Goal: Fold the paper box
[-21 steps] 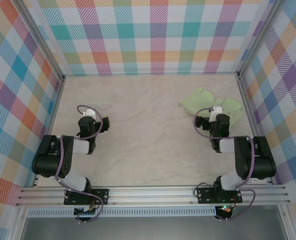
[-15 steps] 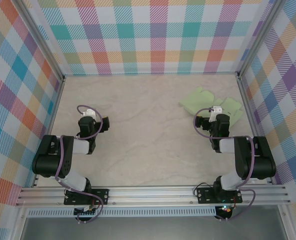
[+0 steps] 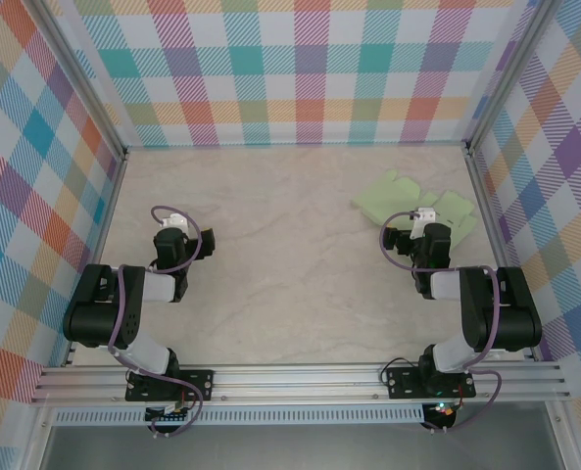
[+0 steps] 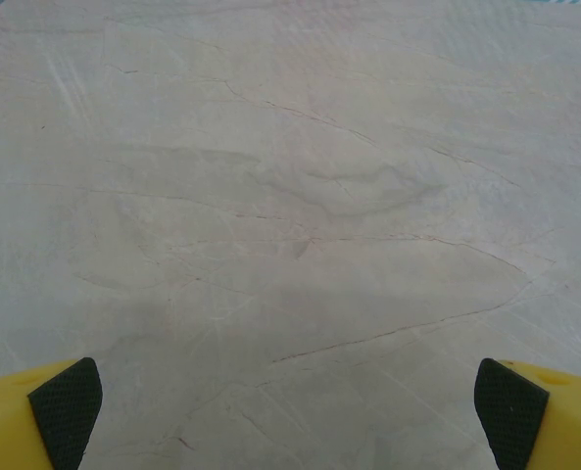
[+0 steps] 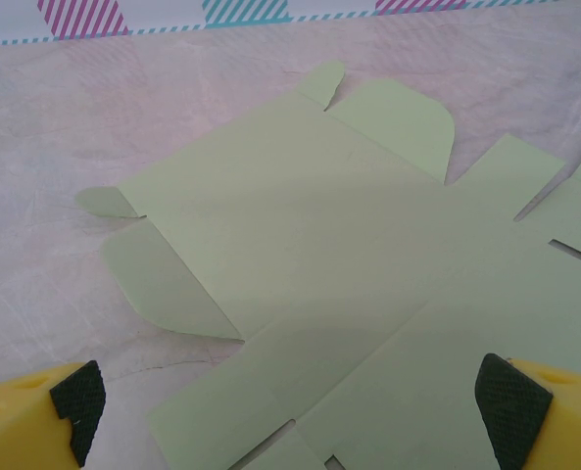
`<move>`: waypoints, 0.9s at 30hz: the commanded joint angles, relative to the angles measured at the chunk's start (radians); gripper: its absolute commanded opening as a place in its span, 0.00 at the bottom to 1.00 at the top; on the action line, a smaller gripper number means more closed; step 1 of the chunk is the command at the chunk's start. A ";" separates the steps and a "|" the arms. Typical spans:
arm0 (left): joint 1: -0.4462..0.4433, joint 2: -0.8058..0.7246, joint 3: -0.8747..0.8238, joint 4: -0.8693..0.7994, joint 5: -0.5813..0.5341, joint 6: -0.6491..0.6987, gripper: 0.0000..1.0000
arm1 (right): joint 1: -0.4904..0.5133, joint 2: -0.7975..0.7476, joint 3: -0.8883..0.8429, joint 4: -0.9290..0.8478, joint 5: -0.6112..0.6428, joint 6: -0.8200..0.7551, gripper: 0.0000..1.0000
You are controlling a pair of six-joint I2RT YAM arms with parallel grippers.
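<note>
the left jaws stand wide apart over the marbled worktop (image 4: 290, 196). far right, the paper box (image 5: 310, 245) lies flat and unfolded (flaps and tabs spread out), the right jaws wide apart over its near part, gripping nothing.

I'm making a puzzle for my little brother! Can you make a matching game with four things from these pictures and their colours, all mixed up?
Things:
1. paper box
2. table
3. back wall
4. left pads

Colours:
A. black
B. pale green
C. checks in many colours
D. marbled beige

Pairs: 1-B, 2-D, 3-C, 4-A
</note>
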 commanded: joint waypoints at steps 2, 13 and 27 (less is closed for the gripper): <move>-0.013 -0.014 -0.002 0.033 -0.008 -0.010 1.00 | -0.005 0.001 0.017 0.011 -0.018 -0.003 1.00; -0.014 -0.324 0.085 -0.405 -0.120 -0.096 1.00 | -0.003 -0.222 0.059 -0.287 0.161 0.086 1.00; 0.006 -0.687 0.339 -1.223 -0.273 -0.543 1.00 | 0.044 -0.005 0.811 -1.633 0.244 0.415 0.97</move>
